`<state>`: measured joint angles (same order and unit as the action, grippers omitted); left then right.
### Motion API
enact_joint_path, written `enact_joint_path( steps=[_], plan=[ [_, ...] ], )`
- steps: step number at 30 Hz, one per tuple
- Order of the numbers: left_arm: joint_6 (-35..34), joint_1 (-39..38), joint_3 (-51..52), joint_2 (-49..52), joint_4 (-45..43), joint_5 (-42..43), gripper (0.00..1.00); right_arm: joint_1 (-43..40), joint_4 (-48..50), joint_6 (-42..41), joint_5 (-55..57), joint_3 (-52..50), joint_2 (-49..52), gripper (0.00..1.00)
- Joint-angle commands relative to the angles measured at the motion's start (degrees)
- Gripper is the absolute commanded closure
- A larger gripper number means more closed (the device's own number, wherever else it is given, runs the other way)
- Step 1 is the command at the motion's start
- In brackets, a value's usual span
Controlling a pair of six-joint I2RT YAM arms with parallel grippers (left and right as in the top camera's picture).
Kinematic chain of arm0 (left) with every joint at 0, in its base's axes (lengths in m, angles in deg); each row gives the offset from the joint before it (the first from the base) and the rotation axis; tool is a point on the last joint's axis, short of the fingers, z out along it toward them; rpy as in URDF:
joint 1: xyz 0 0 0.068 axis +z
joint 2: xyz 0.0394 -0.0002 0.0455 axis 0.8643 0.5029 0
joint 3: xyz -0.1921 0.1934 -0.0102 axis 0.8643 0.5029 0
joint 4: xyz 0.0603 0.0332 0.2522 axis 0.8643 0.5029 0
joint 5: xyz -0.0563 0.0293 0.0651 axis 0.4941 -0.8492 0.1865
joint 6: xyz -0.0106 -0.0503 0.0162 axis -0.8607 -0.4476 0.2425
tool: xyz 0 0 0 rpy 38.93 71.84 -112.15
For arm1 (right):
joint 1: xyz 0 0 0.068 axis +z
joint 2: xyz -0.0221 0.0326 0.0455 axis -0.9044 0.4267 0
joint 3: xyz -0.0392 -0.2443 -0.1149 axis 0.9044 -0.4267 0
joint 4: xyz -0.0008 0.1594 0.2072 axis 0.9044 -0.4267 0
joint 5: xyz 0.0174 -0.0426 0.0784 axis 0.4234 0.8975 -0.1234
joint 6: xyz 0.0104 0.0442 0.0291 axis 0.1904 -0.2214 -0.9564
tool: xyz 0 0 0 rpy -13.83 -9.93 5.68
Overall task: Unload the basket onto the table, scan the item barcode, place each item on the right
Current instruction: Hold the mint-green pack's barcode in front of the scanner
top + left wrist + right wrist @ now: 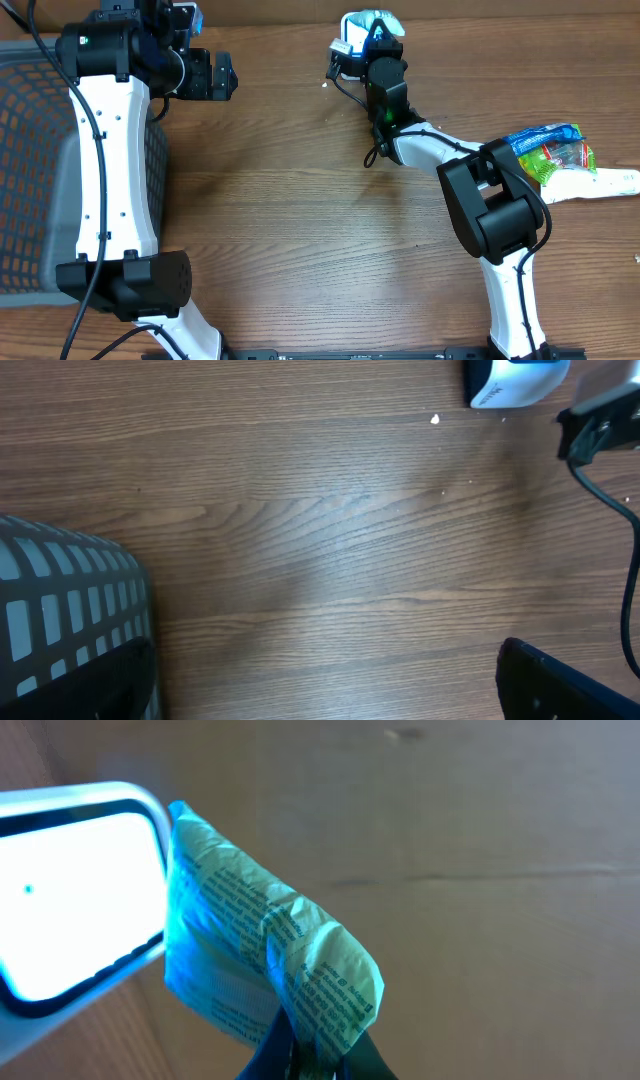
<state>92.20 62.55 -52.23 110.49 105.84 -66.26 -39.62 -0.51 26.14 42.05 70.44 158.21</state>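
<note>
Near the far edge of the wooden surface [300,200], the right fingers [262,1062] pinch a crumpled packet [270,970] just beside the lit scanner [70,900]. The left fingers [565,685] stand open and empty. The creases may hide the barcode, so the scan could fail.

A brown wood-grain table [300,200] holds a dark grey mesh plastic basket [30,150] at its left edge, a white boxy barcode scanner [343,47] near the far edge, and a crinkled blue-and-green plastic packet [550,150] touching a flat white packet [600,185] at the right.

Crinkled printed packet [270,970] beside lit scanner [70,890]
</note>
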Motion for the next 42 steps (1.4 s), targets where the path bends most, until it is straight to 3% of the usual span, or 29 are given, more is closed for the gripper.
enact_joint_path(
  steps=[1,26,42],
  plan=[
    [-0.17,0.13,0.17,0.35,-0.20,0.66,0.00,-0.24,-1.49,-0.13,-1.84,1.86,-0.59,0.96],
    [-0.17,0.22,0.17,0.35,-0.20,0.66,0.00,-2.45,-0.59,14.73,-4.85,2.16,-0.57,0.96],
    [-0.17,0.22,0.17,0.35,-0.20,0.66,0.00,-2.69,-1.18,14.71,-8.26,5.09,-0.57,0.96]
  ],
)
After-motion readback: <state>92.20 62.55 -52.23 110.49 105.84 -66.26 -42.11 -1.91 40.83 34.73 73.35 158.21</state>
